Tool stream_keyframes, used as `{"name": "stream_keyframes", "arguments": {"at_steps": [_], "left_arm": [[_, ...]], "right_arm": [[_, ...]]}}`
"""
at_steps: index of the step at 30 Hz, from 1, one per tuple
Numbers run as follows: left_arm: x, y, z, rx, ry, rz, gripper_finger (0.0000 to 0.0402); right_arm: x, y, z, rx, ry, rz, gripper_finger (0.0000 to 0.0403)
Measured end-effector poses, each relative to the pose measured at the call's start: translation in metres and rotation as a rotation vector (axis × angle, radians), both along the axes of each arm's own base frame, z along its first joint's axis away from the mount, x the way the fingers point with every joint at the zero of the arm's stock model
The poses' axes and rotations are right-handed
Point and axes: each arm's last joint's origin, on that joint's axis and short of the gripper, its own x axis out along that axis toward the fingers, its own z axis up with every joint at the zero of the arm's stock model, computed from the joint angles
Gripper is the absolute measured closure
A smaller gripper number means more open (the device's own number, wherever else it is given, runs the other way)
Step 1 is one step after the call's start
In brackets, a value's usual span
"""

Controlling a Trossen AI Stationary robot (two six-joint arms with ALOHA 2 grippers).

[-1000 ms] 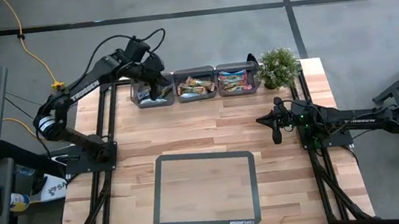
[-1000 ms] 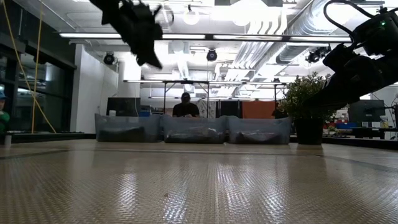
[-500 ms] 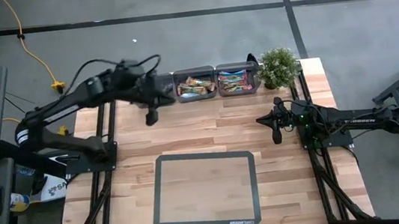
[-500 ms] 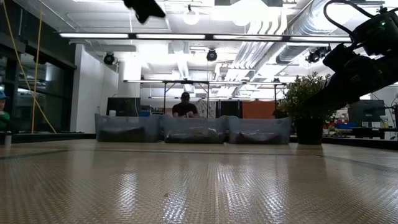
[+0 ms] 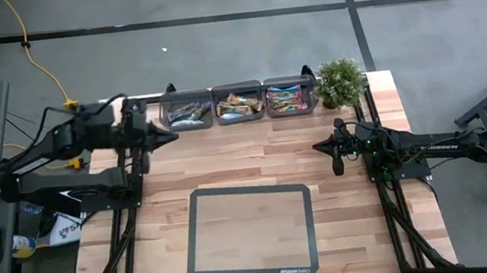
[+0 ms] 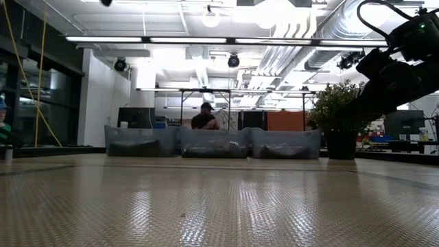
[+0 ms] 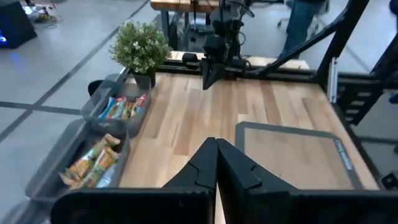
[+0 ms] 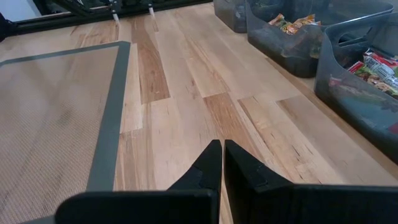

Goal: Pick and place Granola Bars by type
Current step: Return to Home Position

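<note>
Left gripper: fingers pressed together, empty.
Right gripper: fingers together, empty.
Bars: in three bins at table's back.

- Granola Bars, high view: wrappers too small to read; print cannot be told.
- Bins, low view: contents show only as a dark mass through the cloudy walls.
- Left arm, low view: one dark tip at the top edge, the rest out of frame.
- Potted plant, low view: one side hidden behind the right arm.
- Seated person, low view: hidden below the chest by the bins.
- Standing person, left wrist view: legs only, cut by the frame.
- Mat, right wrist view: cut by the frame.
</note>
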Motion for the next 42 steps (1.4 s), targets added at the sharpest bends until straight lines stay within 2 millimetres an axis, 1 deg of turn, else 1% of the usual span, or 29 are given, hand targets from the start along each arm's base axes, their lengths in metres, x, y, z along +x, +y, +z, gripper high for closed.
{"name": "stream_keyframes", "arguments": {"at_steps": [4,7,10,13,16,23,27,31,34,39,42], "left_arm": [[-0.021,-0.009,-0.019,-0.053,-0.084,0.003,0.0401],[-0.032,-0.014,-0.036,-0.09,-0.151,0.005,0.0401],[-0.037,-0.017,-0.054,-0.106,-0.195,0.0,0.0401],[-0.036,-0.019,-0.072,-0.104,-0.206,-0.015,0.0401],[-0.035,-0.021,-0.083,-0.105,-0.235,-0.042,0.0401],[-0.039,-0.022,-0.1,-0.103,-0.259,-0.048,0.0401],[-0.048,-0.022,-0.109,-0.103,-0.296,-0.044,0.0401],[-0.058,-0.022,-0.123,-0.133,-0.304,-0.038,0.0401],[-0.066,-0.023,-0.129,-0.137,-0.342,-0.04,0.0401],[-0.063,-0.023,-0.138,-0.153,-0.288,-0.042,0.0401],[-0.063,-0.023,-0.139,-0.152,-0.309,-0.038,0.0401]], "right_arm": [[0.0,0.0,0.0,0.0,0.0,0.0,0.0402],[0.0,0.0,0.0,0.0,0.0,0.0,0.0402],[0.0,0.0,0.0,0.0,0.0,0.0,0.0402],[0.0,0.0,0.0,0.0,0.0,0.0,0.0402],[0.0,0.0,0.0,0.0,0.0,0.0,0.0402],[0.0,0.0,0.0,0.0,0.0,0.0,0.0402],[0.0,0.0,0.0,0.0,0.0,0.0,0.0402],[0.0,0.0,0.0,0.0,0.0,0.0,0.0402],[0.0,0.0,0.0,0.0,0.0,0.0,0.0402],[0.0,0.0,0.0,0.0,0.001,0.0,0.0402],[0.0,0.0,0.0,0.001,0.004,0.0,0.0402]]}}
